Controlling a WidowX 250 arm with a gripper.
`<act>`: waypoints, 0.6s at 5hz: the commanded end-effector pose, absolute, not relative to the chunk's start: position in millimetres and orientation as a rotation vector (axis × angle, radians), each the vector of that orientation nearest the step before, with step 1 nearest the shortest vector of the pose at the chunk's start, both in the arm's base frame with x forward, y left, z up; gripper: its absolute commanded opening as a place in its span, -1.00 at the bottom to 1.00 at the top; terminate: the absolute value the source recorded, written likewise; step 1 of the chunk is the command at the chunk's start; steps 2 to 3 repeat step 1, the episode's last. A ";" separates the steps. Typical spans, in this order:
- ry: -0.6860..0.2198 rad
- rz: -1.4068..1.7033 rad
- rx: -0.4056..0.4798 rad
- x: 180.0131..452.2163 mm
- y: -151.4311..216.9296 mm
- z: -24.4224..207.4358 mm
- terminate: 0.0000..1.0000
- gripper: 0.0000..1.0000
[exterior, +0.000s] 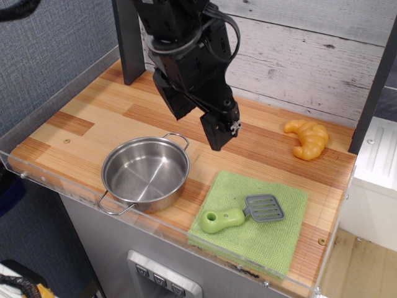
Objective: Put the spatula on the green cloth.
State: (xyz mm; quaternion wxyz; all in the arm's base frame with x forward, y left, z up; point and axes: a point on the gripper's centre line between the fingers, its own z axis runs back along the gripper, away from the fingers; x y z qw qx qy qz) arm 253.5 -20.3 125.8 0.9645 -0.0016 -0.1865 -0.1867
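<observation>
The spatula (239, 215) lies flat on the green cloth (276, 241) at the front right of the table. Its lime-green handle points left and its grey slotted blade points right. My gripper (221, 138) hangs in the air above the wooden tabletop, up and to the left of the cloth and well clear of the spatula. It holds nothing, and its black fingers point down and are wide apart.
A steel pot (145, 172) with two handles stands left of the cloth. A toy croissant (307, 138) lies at the back right. A dark post (128, 43) stands at the back left. A clear plastic rim (93, 205) runs along the table's front edge.
</observation>
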 end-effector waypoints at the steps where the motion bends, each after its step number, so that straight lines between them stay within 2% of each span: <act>1: -0.410 -0.381 0.001 246.7 -17.8 136.9 1.00 1.00; 3: -0.410 -0.381 0.001 246.7 -17.8 136.9 1.00 1.00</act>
